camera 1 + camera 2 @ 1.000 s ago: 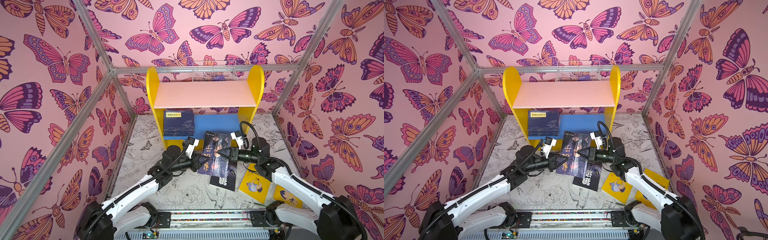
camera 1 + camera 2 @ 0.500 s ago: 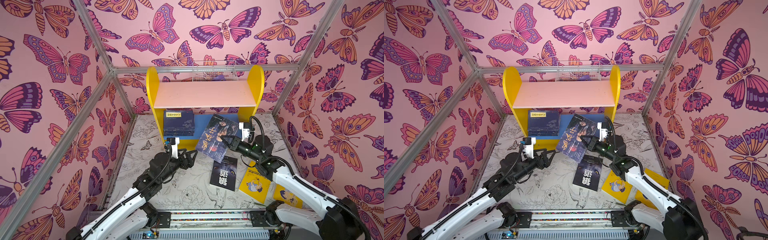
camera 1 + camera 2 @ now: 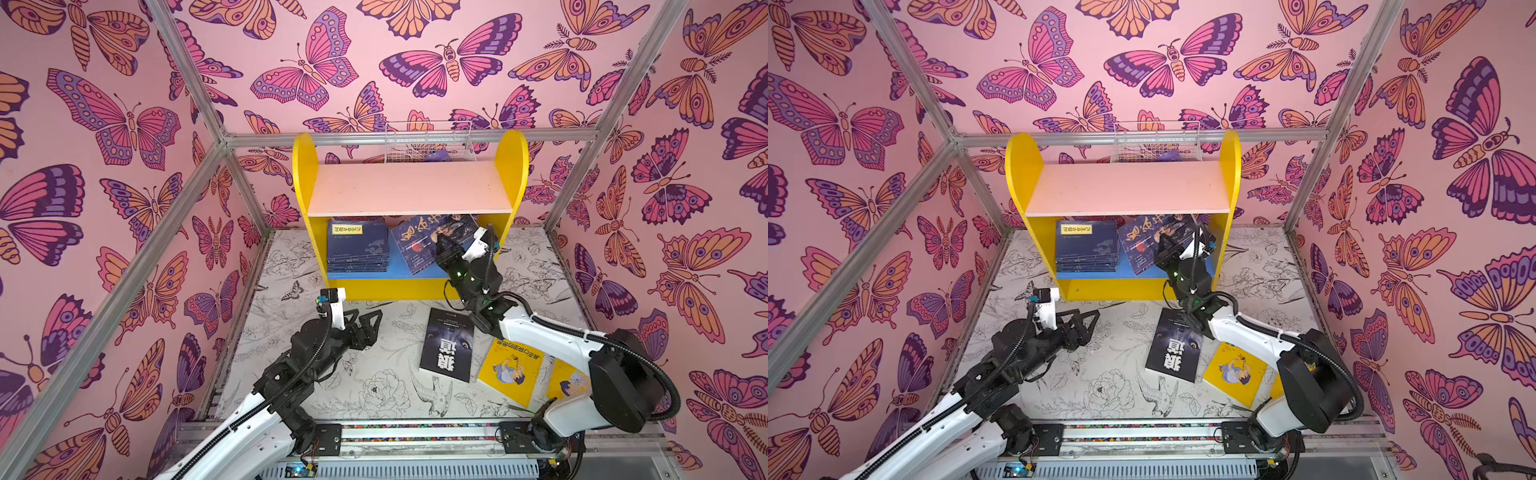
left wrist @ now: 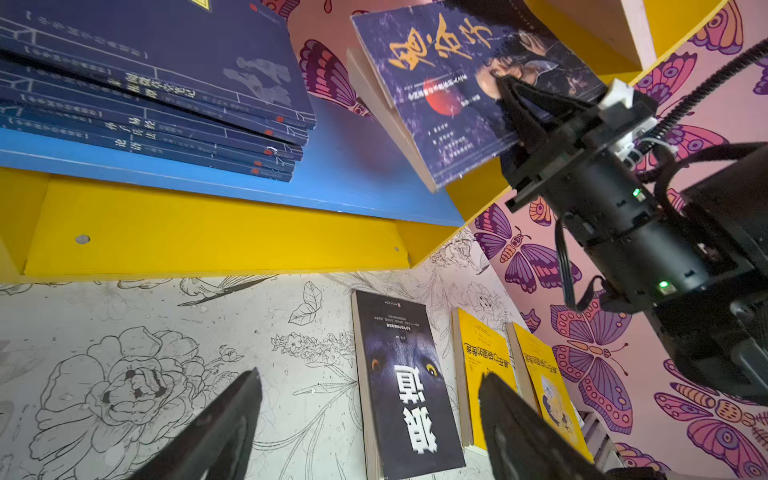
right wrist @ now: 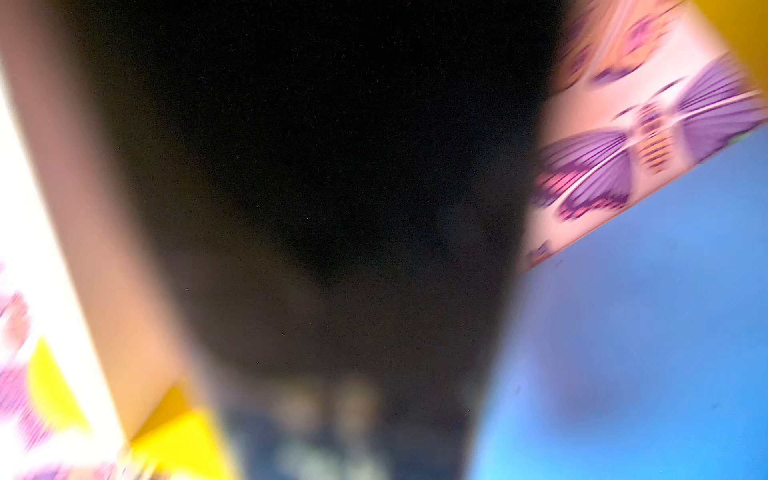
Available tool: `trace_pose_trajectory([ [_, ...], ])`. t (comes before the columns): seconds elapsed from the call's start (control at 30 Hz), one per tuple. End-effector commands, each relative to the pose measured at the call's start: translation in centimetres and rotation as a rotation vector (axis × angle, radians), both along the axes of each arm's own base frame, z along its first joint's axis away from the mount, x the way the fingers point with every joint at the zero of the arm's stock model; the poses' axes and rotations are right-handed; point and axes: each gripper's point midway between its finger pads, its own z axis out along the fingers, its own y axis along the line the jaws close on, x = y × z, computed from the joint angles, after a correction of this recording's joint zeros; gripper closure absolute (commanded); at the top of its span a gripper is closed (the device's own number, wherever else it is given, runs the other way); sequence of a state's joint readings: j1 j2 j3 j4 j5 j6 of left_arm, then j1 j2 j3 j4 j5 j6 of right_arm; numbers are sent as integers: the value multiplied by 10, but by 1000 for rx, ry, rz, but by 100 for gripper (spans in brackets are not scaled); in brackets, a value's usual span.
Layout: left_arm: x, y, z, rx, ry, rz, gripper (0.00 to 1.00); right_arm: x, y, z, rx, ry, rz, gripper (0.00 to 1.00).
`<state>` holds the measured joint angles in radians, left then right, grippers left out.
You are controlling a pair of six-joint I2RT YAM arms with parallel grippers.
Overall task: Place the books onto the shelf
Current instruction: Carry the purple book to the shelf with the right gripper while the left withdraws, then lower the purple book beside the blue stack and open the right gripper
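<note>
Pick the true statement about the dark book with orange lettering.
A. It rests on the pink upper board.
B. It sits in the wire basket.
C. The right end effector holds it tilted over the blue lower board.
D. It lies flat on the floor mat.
C: the right end effector is clamped on the dark book, which is tilted above the blue lower board.

Blue board [image 4: 353, 166]: navy stack [image 3: 358, 248] is laid at left end.
Tabletop [image 3: 374, 374]: black book [image 3: 446, 345], yellow book [image 3: 511, 370], second yellow book [image 3: 567, 380] — laid flat.
</note>
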<state>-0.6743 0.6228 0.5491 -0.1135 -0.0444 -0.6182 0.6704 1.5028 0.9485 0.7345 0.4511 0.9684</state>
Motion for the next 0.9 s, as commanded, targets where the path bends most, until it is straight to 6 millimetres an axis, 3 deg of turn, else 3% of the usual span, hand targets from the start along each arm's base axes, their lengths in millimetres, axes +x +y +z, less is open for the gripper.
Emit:
trace_pose_trajectory([
  [0.0, -4, -4, -3, 11, 14, -36, 15, 9, -48, 23, 206, -1, -291, 100],
  [0.3, -5, -4, -5, 7, 21, -41, 14, 34, -57, -44, 348, 225, -413, 93],
  [0.47, -6, -5, -5, 5, 22, -45, 14, 39, -69, -63, 393, 299, -450, 85],
  [0.53, -6, -6, -6, 6, 27, -49, 14, 38, -76, -79, 437, 384, -467, 65],
  [0.6, -6, -7, -7, 8, 32, -50, 14, 36, -82, -86, 461, 437, -466, 34],
  [0.73, -4, -8, -8, 8, 40, -48, 14, 26, -89, -92, 416, 510, -459, 3],
  [0.77, -3, -9, -8, 6, 39, -50, 14, 20, -93, -80, 418, 504, -455, 1],
  [0.87, -1, -12, -9, 6, 42, -56, 14, 6, -101, -81, 371, 568, -483, 1],
])
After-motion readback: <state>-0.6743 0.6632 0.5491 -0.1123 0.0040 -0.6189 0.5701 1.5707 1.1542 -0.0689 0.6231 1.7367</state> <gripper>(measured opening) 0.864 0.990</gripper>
